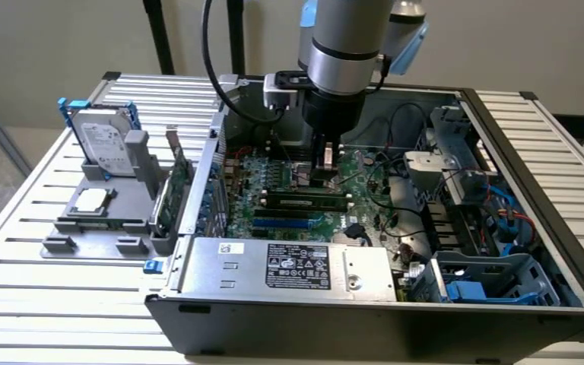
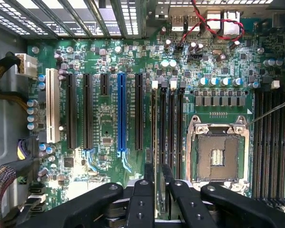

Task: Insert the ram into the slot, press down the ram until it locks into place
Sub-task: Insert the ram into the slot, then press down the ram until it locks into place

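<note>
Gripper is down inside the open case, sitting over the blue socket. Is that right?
Not quite. The gripper is down inside the open case, but it sits over the black memory slots beside the CPU socket, not over the blue socket, which lies off to one side. The wrist view shows this.

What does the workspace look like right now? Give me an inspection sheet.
Surface: slatted metal table carrying the open computer case.
Job's things: the ram stands edge-up in a black slot; latching cannot be told.
Clutter: hard drive, processor and expansion card on a grey fixture.
Grippers: tool low over the ram.
Cables: red and black wires on the motherboard; blue cables in the case.
Surroundings: pale wall.
</note>
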